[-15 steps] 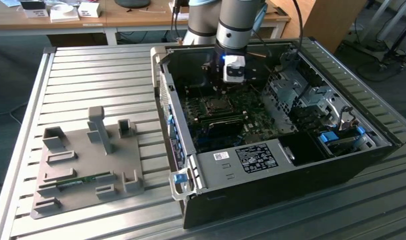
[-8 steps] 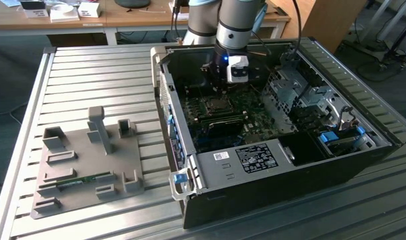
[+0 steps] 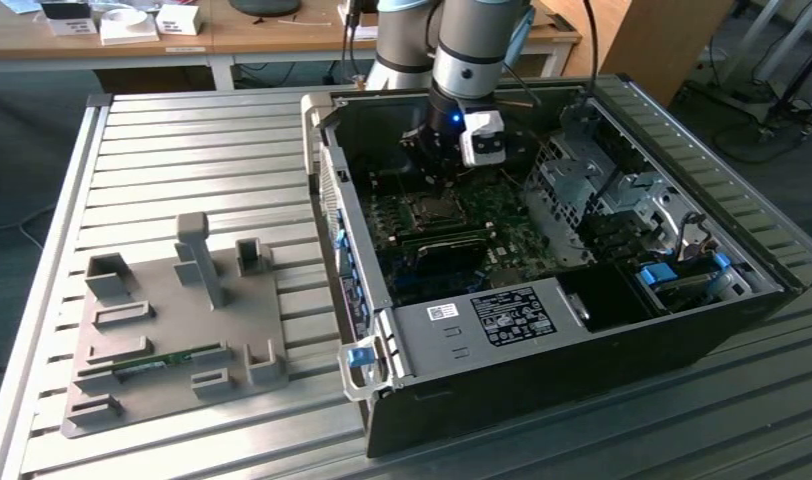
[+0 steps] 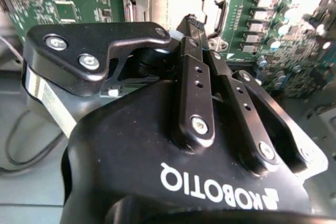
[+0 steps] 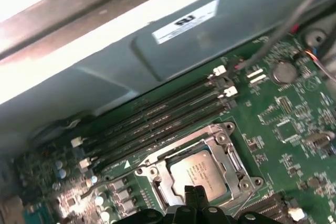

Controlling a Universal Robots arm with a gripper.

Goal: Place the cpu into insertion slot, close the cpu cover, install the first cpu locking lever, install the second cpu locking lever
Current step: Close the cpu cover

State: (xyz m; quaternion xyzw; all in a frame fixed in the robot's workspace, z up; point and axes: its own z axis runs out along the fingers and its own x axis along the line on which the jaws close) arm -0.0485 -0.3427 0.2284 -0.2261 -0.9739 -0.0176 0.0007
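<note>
The cpu [image 5: 198, 173], a small square chip with a silvery top, lies in the insertion slot [image 5: 237, 167] on the green motherboard inside the black case [image 3: 566, 390]. The silvery cpu cover [image 5: 157, 176] lies down around it, and the chip shows through its window. My gripper [image 5: 194, 194] hangs just above the chip's near edge, fingers shut together with nothing seen between them. The second wrist view shows the shut gripper [image 4: 193, 24] in front of the cpu [image 4: 176, 4]. A thin wire lever [image 5: 118, 177] runs along the socket by the memory slots; whether it is latched is unclear.
Long black memory slots [image 5: 157, 121] lie beside the socket. The case walls, a metal drive cage [image 3: 606, 190] and a labelled grey box [image 3: 506, 318] hem the arm in. At the exterior view's left a grey fixture plate [image 3: 166, 330] stands on the slatted table [image 3: 179, 150].
</note>
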